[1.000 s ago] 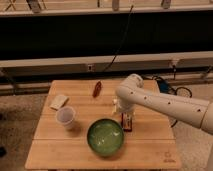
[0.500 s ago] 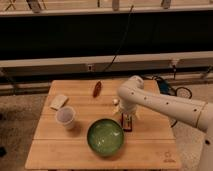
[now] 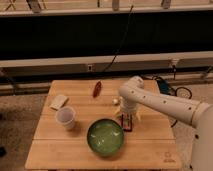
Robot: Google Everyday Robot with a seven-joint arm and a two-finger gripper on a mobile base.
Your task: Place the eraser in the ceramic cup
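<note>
The eraser is a small dark block with orange-red markings. It sits on the wooden table just right of the green bowl. My gripper points straight down onto it, with the white arm curving in from the right. The ceramic cup is pale and round. It stands upright on the left part of the table, well left of the gripper and beyond the bowl.
A glossy green bowl stands between the cup and the eraser. A flat beige piece lies at the far left and a reddish-brown oblong thing near the back edge. A small pale object lies by the arm. Cables run behind the table.
The arm's upper part has shifted slightly right and down. The gripper has come down toward the eraser.
</note>
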